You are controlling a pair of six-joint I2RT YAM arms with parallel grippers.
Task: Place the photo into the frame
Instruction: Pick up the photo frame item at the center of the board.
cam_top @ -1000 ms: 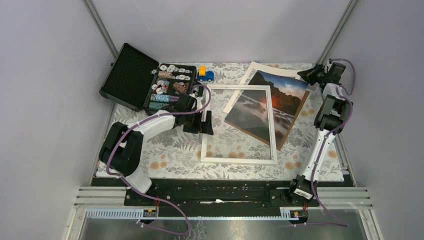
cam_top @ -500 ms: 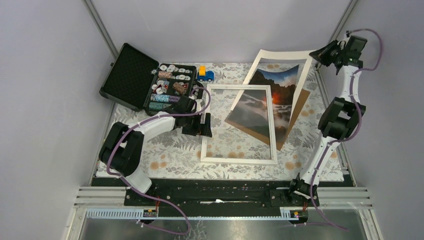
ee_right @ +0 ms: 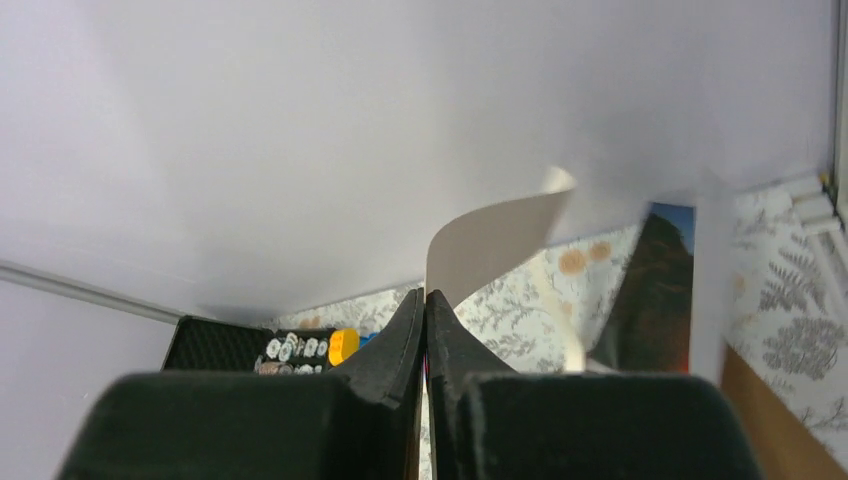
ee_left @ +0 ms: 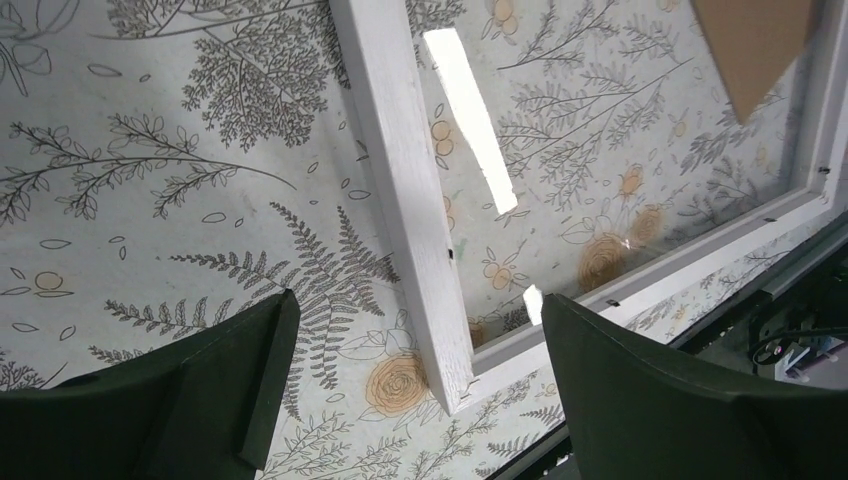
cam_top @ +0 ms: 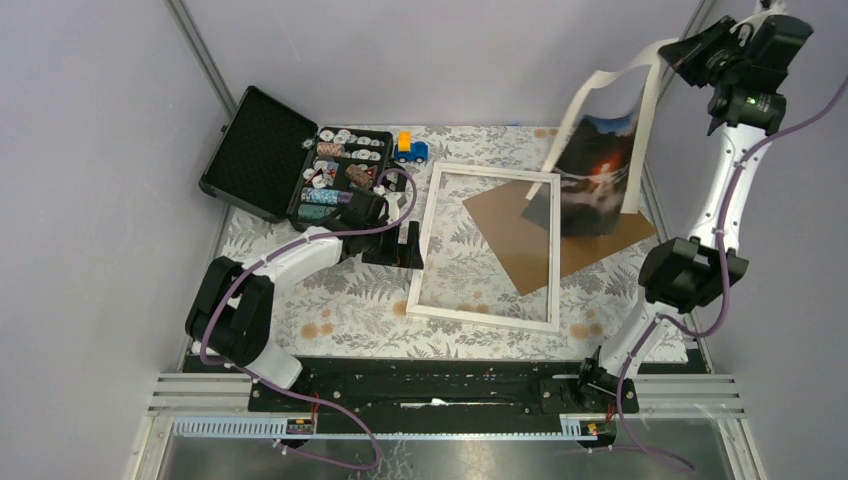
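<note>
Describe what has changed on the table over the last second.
The right gripper, shut on the cream mat, rose high toward the far right, lifting the mat and the photo off the brown backing board, which stayed down. The white frame turned slightly, its far end going right. The left gripper stayed open beside the frame; the chip case and toy truck did not move.

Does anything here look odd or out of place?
Yes. The photo hangs in mid-air at the back right, pinched only at its top by the right fingers, and it curls and sags. The frame lies skewed on the table, overlapping a brown board.
</note>
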